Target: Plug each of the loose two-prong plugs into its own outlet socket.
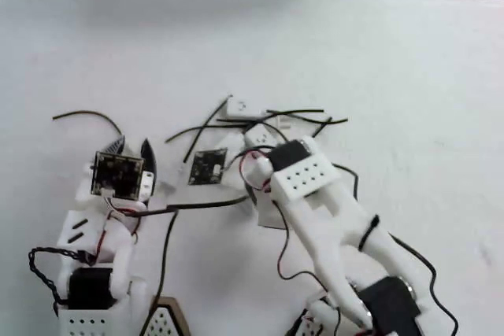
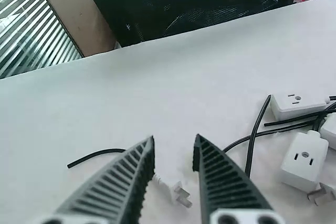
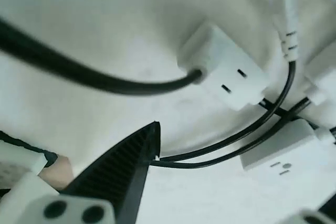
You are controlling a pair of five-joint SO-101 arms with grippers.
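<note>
Lying framed by left pincer (image 2: 173, 148): plug (image 2: 181, 195).

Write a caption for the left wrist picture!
Open left gripper hovers over a white two-prong plug, with outlet sockets nearby.

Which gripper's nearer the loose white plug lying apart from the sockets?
Left. The left gripper hangs right over the plug, with its open fingers either side of it. The right gripper is off among the sockets and cords.
</note>
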